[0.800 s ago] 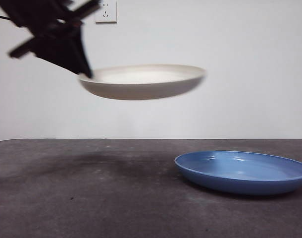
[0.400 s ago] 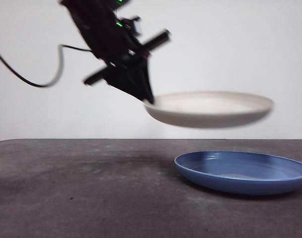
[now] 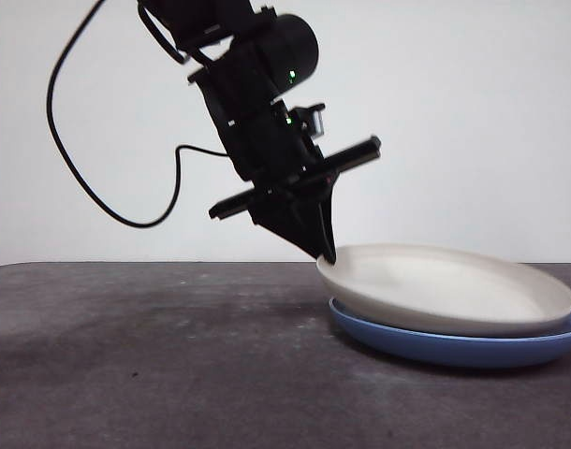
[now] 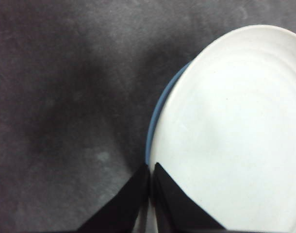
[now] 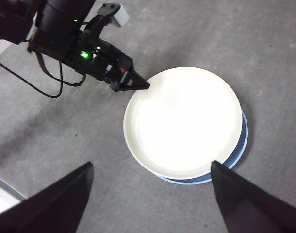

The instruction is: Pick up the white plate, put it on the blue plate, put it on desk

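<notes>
You have a white plate (image 3: 449,288) with a matt, smooth cream finish, and beneath it the blue plate (image 3: 454,346) shows a glossy, glazed-looking rim that catches the light at about 4 o'clock of the white one in the right wrist view. The desk (image 3: 154,365) under them looks rough, mottled and dull, a dark grey-brown with no shine. Your left gripper (image 4: 150,177) has matt black jaws that look like hard plastic, and the right gripper (image 5: 153,194) shows the same dull black finish.
</notes>
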You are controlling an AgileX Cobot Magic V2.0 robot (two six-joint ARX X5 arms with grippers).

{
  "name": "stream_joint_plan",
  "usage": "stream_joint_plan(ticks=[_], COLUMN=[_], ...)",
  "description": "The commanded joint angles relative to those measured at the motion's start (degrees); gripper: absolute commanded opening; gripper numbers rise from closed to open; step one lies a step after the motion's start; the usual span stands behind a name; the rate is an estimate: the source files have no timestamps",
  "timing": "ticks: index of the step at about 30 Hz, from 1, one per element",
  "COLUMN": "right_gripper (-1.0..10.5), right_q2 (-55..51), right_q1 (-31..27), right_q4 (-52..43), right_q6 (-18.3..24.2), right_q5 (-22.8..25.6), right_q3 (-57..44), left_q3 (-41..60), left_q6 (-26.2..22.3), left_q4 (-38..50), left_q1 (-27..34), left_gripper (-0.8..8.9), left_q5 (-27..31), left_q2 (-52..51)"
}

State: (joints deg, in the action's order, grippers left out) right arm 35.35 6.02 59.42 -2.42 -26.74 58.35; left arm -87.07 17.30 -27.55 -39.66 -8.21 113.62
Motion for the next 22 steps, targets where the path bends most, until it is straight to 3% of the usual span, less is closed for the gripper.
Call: stream_joint_plan(ticks=[1,9,14,22], right_gripper=[3.9,3.9,3.9,3.9], right_q2=[0.4,0.4,0.4,0.4], right_q1=[0.2,0.2,0.2,0.2], right_q4=[-0.3,-0.2,-0.2,-0.2], right_q6=[-0.7,-0.6,-0.6,-0.6], right_q5=[0.2,0.2,0.2,0.2], right_q3=[1.0,1.0,1.0,1.0], left_q3=[-1.9,-1.9,-2.1,-3.8], left_q6=[0.3,0.3,0.2,-2.1], left_q4=[0.6,1.7,1.8,-1.6], left_q1=[-0.5,-1.3,-2.1,-1.1], left_gripper=[0.10,0.12,2.94,3.12], left_q5=[0.2,0.2,0.2,0.2], left_q2=[2.6,4.0,4.0,-3.3])
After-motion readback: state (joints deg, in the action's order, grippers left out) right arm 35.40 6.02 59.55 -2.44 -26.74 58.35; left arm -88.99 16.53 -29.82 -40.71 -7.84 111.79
